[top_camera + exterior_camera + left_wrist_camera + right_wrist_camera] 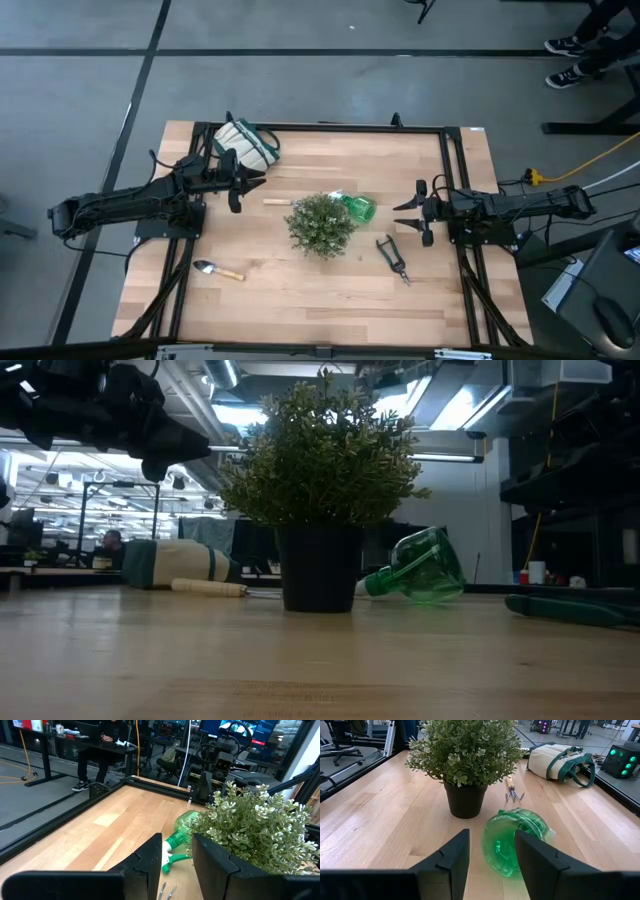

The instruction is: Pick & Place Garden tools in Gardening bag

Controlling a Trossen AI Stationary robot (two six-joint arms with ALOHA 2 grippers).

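The cream gardening bag (247,145) with green trim lies on its side at the table's far left. A short wooden-handled rake (512,790) lies flat between the bag and the plant. A green plastic spray bottle (512,842) lies on its side right of the plant. The trowel (218,270) lies near the front left, and the dark shears (393,257) lie front right. My left gripper (177,855) hovers open beside the bag, pointing at the plant. My right gripper (491,837) hovers open at the table's right, pointing at the bottle.
A bushy green plant (320,225) in a dark pot stands at the table's middle, between the two grippers. A black frame (455,190) runs along the table's edges. Bare wood lies along the near side (320,300).
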